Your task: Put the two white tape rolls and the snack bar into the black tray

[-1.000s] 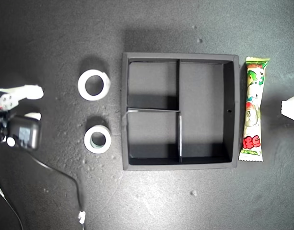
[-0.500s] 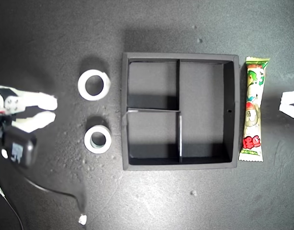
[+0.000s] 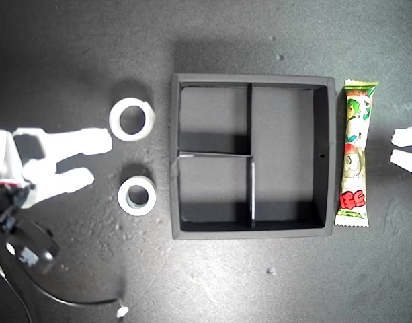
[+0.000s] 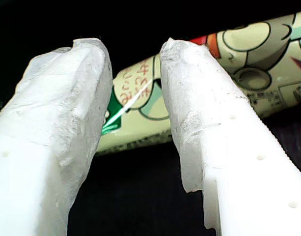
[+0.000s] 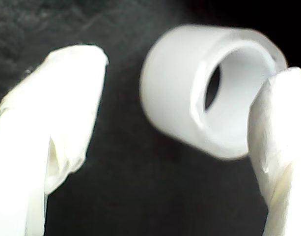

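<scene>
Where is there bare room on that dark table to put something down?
All three tray compartments are bare, the long one by the snack bar roomiest. Open table lies above and below the tray in the exterior view. It is crowded between the two tape rolls, where my second end effector reaches in, and beside the bar, near my first end effector.

This looks like a robotics test bench or lab tabletop rather than a home or shop. The whole scene is a dark, matte, slightly speckled work surface (image 3: 273, 282) seen from directly overhead, with scattered pale crumbs or specks on it. White, rough, 3D-printed-looking fingers (image 3: 71, 142) enter from the exterior view's left edge, with a black camera module (image 3: 31, 250) and a loose black cable (image 3: 64, 299) trailing over the surface. The few items are laid out neatly around a black tray (image 3: 330, 155), like a staged trial.
</scene>
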Motion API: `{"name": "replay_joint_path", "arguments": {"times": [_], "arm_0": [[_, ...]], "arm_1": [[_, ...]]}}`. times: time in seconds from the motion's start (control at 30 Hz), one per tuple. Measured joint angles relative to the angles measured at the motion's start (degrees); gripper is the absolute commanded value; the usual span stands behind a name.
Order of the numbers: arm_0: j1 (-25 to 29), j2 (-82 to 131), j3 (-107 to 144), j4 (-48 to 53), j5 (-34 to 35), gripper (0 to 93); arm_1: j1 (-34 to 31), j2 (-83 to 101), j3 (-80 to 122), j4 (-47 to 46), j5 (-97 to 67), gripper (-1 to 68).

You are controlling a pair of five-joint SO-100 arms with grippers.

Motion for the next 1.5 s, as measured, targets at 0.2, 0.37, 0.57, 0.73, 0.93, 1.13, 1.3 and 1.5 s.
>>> {"name": "replay_joint_path", "arguments": {"times": [0.2, 0.37, 0.57, 0.73, 0.93, 1.13, 1.3, 1.5], "arm_0": [[-3.3, -23.6, -13.1, -0.3, 2.9, 19.2], [-5.6, -34.5, -18.8, 0.4, 3.5, 18.6], [-6.2, -39.7, -22.2, 1.4, 4.1, 16.4], [-9.3, -44.6, -24.0, 2.5, 4.5, 8.5], [-13.0, -51.2, -30.0, 6.4, 3.6, 0.3], [-14.5, -51.2, -37.5, 14.9, 4.1, 0.1], [-13.1, -50.3, -51.5, 26.0, 5.8, 0.1], [-11.3, -51.5, -69.3, 33.3, 7.7, 0.1]], "arm_1": [[-3.2, 0.0, 0.0, 0.0, 0.9, 7.1], [-4.4, 0.0, 0.0, 0.0, 1.0, 7.1], [-4.7, 0.0, 0.0, 1.6, 1.0, 7.9], [-4.7, 0.0, 0.0, 1.7, 1.0, 13.4], [-3.9, 0.0, -0.1, -4.6, 3.2, 8.6], [-0.2, 0.0, -1.6, -4.0, 16.3, -0.1], [1.1, -0.1, -6.0, 5.0, -2.3, 4.0], [1.9, -0.1, -9.9, 9.0, -30.5, 15.9]]}}
